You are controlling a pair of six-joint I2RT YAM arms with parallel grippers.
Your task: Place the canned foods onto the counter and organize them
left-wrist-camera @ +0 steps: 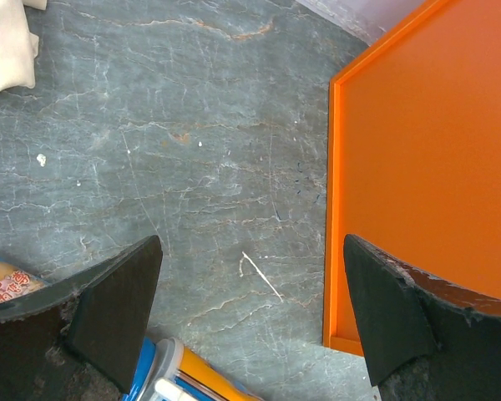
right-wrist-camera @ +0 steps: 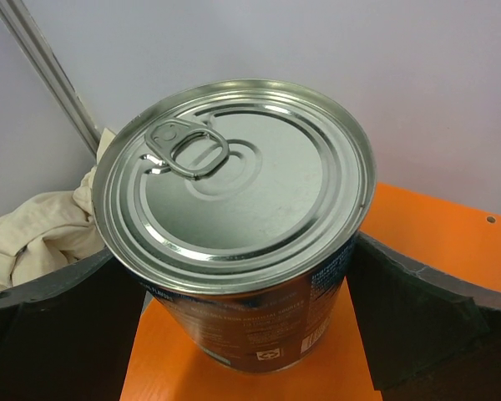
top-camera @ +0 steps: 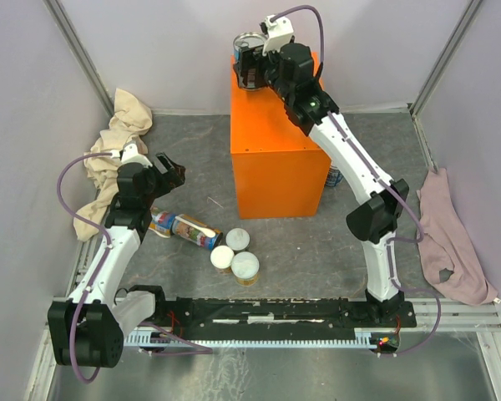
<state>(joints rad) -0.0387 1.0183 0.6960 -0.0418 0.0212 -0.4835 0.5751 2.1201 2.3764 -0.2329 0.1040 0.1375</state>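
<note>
Right fingers [right-wrist-camera: 417,309] fill the bottom corners of the right wrist view. They are spread wide to either side of a steel tin [right-wrist-camera: 234,192], and I cannot tell whether their pads touch its sides. The tin stands upright on the orange box [right-wrist-camera: 434,234], with its silver lid up and a dark blue label below. Only this close view shows the ring-pull. From overhead the same tin [top-camera: 250,48] sits at the far left corner of the box top [top-camera: 275,159].

Left fingers [left-wrist-camera: 108,309] are spread as well, with only the grey bench [left-wrist-camera: 150,167] and a thin white sliver [left-wrist-camera: 261,276] between them. The box wall is just to their right. At its bottom edge, that wrist view catches the end of a yellow-and-blue can [left-wrist-camera: 192,380] lying on its side.

The overhead view gives the rest:
- A pair of lying cans [top-camera: 192,229] rests on the bench beside the left arm.
- Just right of them, three pale-lidded cans [top-camera: 237,239] stand upright close together, near of the box.
- A blue-labelled can [top-camera: 335,176] stands on the bench against the box's right side, partly hidden by the right arm.
- A beige cloth [top-camera: 121,138] is heaped at the far left.
- A pink cloth [top-camera: 451,242] lies along the right edge.
</note>
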